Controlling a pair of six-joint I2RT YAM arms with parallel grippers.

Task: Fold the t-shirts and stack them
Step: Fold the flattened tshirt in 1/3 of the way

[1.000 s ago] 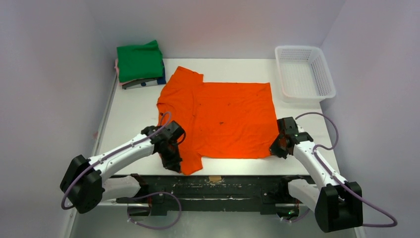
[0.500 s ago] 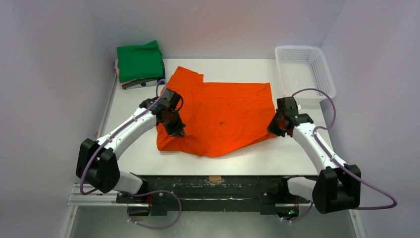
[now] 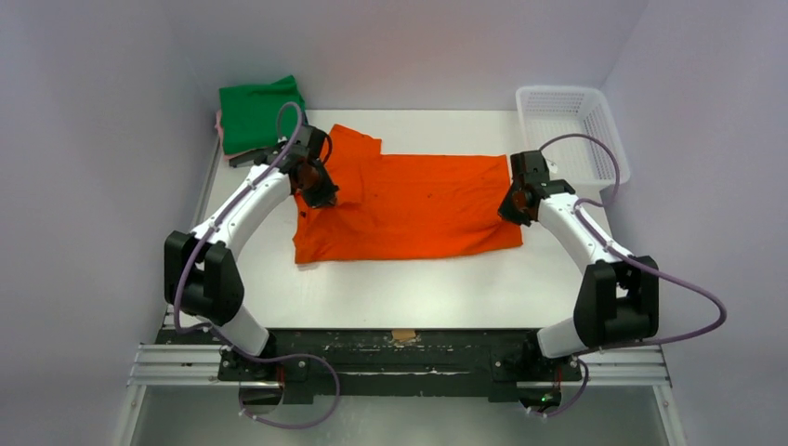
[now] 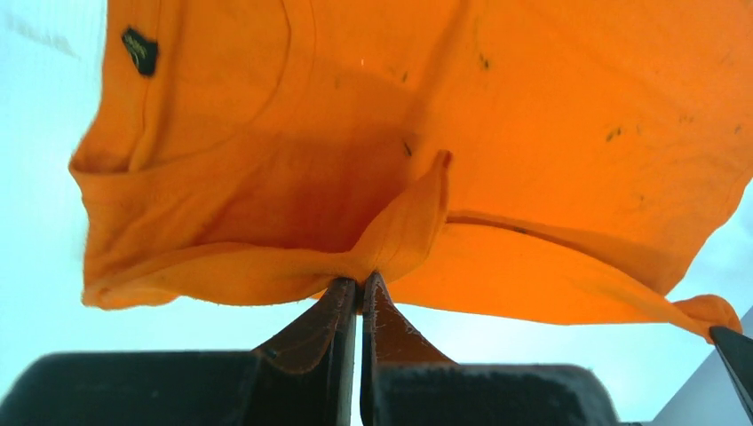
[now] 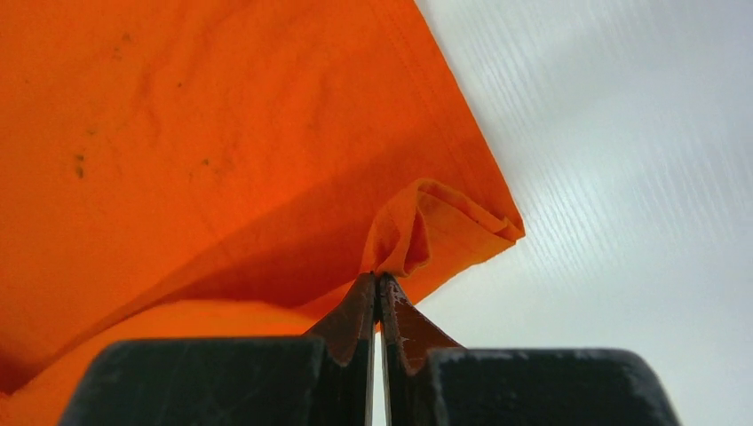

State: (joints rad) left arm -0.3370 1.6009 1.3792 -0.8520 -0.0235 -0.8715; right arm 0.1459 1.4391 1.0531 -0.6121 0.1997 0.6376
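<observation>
T-shirt (image 3: pixel 409 209), orange, folded lengthwise; long axis left-right, neck leftward.

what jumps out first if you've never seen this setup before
The bright orange tee lies in the middle, its near part folded over itself. The left gripper and the right gripper are each shut on a pinch of its fabric, one at each end. Behind it, a folded green tee sits in the far left corner and a white basket at far right.
</observation>
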